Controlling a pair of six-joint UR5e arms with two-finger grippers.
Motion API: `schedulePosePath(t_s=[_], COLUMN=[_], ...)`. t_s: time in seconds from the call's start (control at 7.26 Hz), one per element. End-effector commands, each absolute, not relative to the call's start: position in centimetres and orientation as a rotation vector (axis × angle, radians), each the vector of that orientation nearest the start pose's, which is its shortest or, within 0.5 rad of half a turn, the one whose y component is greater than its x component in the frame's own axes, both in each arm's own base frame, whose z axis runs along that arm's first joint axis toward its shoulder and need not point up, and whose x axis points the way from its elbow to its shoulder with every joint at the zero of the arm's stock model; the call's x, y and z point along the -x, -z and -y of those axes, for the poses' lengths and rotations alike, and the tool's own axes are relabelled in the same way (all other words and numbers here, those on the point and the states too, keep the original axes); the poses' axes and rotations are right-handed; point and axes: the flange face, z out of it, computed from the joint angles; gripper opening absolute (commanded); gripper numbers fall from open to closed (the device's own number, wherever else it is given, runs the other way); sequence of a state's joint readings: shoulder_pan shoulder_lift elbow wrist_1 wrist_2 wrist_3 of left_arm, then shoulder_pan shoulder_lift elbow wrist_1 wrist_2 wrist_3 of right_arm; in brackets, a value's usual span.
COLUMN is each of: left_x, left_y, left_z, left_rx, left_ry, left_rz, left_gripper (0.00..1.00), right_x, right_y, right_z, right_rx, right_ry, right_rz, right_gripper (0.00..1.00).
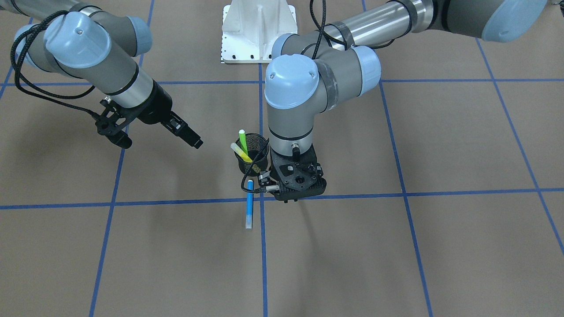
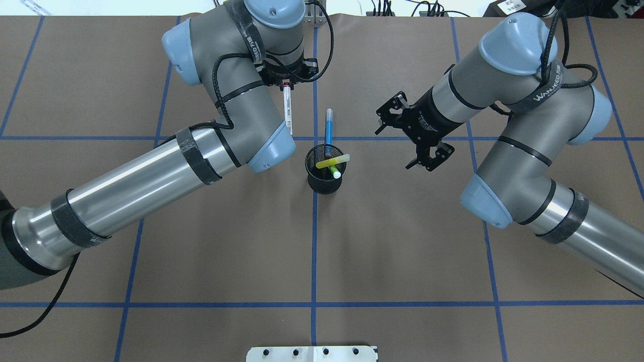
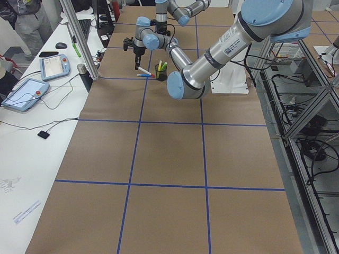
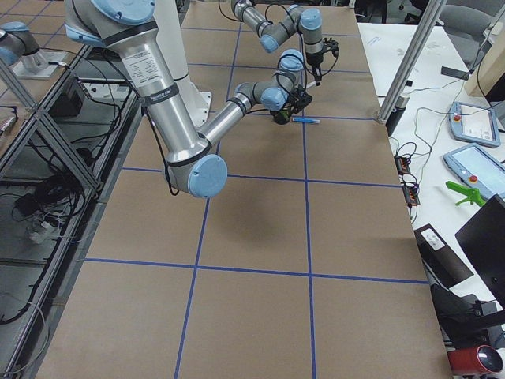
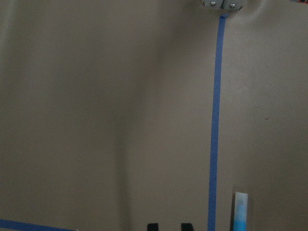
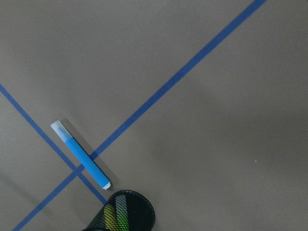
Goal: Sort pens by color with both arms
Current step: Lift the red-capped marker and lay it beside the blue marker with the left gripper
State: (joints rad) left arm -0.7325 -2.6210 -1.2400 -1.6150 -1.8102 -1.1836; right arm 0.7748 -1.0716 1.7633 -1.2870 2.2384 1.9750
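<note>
Overhead exterior view: the brown-paper table, gridded with blue tape, fills the frame, and the two arms sweep in from the lower corners. The left arm runs from the lower left up to the top centre, where its wrist turns down. The right arm climbs from the lower right to the upper right and bends back toward the middle. The white base pedestal peeks in at the bottom edge. A black mesh cup stands at frame centre on the middle tape line, with the yellow highlighter and the green highlighter leaning in it. The left gripper, at top centre, is clenched on the end of the white marker, where a touch of red shows. The barrel hangs from it toward the centre, upper left of the cup and apart from it. The right gripper, right of the cup, has its jaws spread and grasps nothing; every pen sits to its left, apart. The blue highlighter lies flat along the middle tape line just above the cup, between the two grippers and just right of the hanging marker. In the left wrist view its pale cap shows at the lower right, beside the fingertips.
</note>
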Motion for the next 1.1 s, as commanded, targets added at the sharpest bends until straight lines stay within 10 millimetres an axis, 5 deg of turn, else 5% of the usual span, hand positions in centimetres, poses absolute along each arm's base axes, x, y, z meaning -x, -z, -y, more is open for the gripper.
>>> schedulePosePath(t_s=[0.0,0.28,0.41,0.55,0.69,0.96], left_x=[-53.9,-55.3,-55.5,-55.9,-55.8,-55.1], left_y=[-10.6,-10.5,-10.5,-10.5,-10.3,-9.8], left_z=[63.3,63.9,63.8,63.5,63.4,63.6], left_rx=[-0.197,-0.194,-0.194,-0.193,-0.197,-0.212], left_ry=[0.280,0.300,0.298,0.292,0.286,0.276], left_rz=[-0.784,-0.799,-0.799,-0.799,-0.802,-0.811], left_gripper=[0.00,0.00,0.23,0.89,0.99,0.99], right_x=[41.0,43.2,44.2,44.3,44.4,44.6], right_y=[-23.9,-23.0,-23.0,-23.1,-23.3,-23.6], right_z=[48.1,46.0,45.0,44.9,44.9,44.8], right_rx=[0.452,0.410,0.398,0.396,0.393,0.387], right_ry=[-0.721,-0.687,-0.686,-0.686,-0.686,-0.687], right_rz=[1.092,1.160,1.184,1.185,1.183,1.178], right_gripper=[0.79,0.76,0.76,0.76,0.76,0.73])
